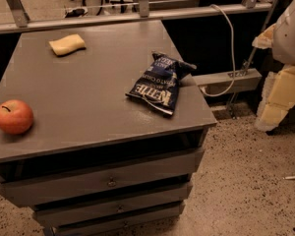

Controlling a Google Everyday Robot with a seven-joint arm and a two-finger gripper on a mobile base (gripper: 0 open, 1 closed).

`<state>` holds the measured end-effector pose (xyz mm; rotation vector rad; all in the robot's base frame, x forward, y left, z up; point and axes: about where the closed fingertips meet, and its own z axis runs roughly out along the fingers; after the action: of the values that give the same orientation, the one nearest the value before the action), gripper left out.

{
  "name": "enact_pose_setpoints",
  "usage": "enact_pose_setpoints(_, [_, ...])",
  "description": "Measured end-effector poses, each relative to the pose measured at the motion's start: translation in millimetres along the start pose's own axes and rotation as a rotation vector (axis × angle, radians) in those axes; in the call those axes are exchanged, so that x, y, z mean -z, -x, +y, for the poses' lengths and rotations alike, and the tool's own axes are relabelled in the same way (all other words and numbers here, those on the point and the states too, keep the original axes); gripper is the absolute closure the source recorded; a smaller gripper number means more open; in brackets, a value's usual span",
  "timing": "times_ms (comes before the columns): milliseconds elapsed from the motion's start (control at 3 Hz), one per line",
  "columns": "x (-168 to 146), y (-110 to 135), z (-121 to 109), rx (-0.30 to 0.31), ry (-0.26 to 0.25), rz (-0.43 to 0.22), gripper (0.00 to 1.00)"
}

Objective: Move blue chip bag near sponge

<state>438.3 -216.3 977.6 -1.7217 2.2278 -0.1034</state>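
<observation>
Here, a grey cabinet [78, 97] with a flat top fills most of the camera view. Three drawers [108, 181] stacked at its near side are each pulled out a little, with small knobs at their middles.

At the far left of the top, close to the near edge, sits a round red apple [13, 116], upright with its stem up. Further in and to the right, toward the far edge, lies the sponge [67, 44], a pale yellow pad with wavy sides, flat on the surface. It is well apart from the apple.

Right of the middle lies the blue chip bag [159, 84], crinkled dark navy foil with white lettering that reads upside down from this side. It rests near the right edge of the top, its far end reaching that edge, and it is well apart from the sponge, with bare grey surface between them.

Beyond the right edge, a white cable [231, 43] curves down to a grey box [226, 81] mounted lower than the top. Below it is speckled floor [246, 181].

At the far right of the view hangs the gripper [280, 100], cream-coloured under a white rounded housing. It is off the cabinet, over the floor and clear of the bag. Whether it is wide or narrow cannot be told.
</observation>
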Motion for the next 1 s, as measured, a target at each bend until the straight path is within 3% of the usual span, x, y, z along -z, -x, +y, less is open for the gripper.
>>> enact_pose_setpoints(333, [0.2,0.3,-0.3,0.0,-0.002,-0.001,0.0])
enact_pose_setpoints(667, [-16.2,9.5,-13.5,0.006,-0.017,-0.062,0.0])
enact_pose_setpoints(1000, [-50.4,34.9,-40.3,0.025,-0.029,-0.161,0.0])
